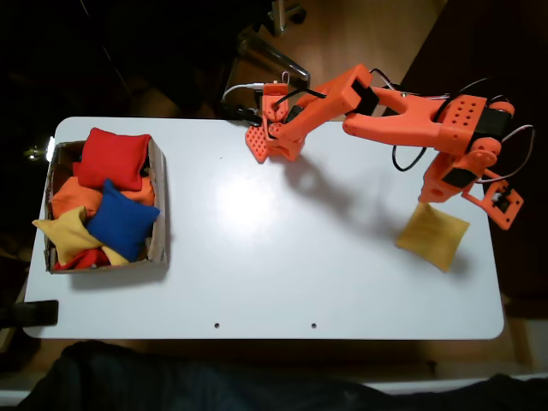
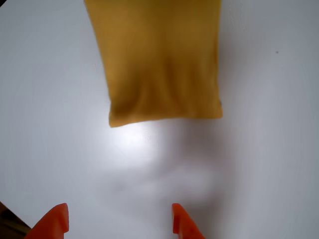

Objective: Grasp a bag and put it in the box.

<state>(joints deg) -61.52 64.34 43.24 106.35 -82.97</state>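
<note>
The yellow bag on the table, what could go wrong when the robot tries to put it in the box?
1. The gripper is open with the golden-yellow bag ahead of its fingertips, not between them, so closing now might catch nothing.
2. The bag looks soft, so a pinch at one edge could slip.
3. The box at the far left is already piled with bags, so another might slide off.
</note>
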